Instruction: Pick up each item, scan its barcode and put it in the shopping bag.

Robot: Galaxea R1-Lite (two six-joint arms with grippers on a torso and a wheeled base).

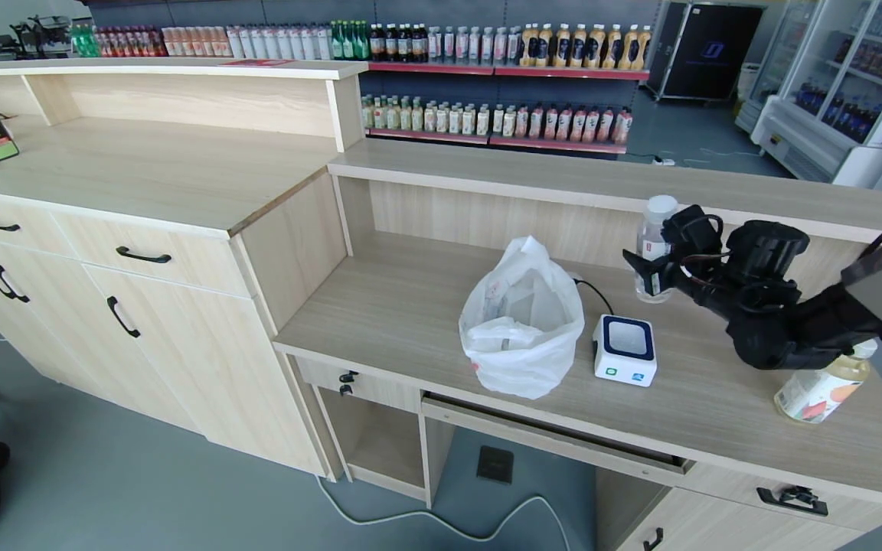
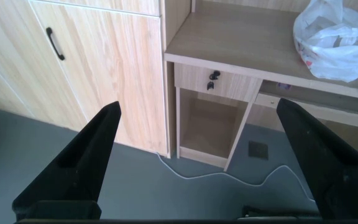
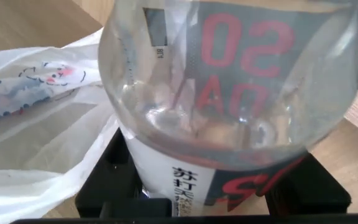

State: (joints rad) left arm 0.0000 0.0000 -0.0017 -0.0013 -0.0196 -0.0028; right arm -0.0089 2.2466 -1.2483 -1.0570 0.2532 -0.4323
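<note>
- Shop checkout: a pale wooden tabletop, with shelves of bottled drinks behind it.
- The left hand hangs over the grey floor beside the cabinets, its fingers spread wide and holding nothing.
- The white plastic shopping bag stands open on the tabletop.
- The barcode scanner sits just beside the bag.
- The right hand is closed around the clear water bottle, upright near the back panel.
- An orange juice bottle stands at the far right.
</note>
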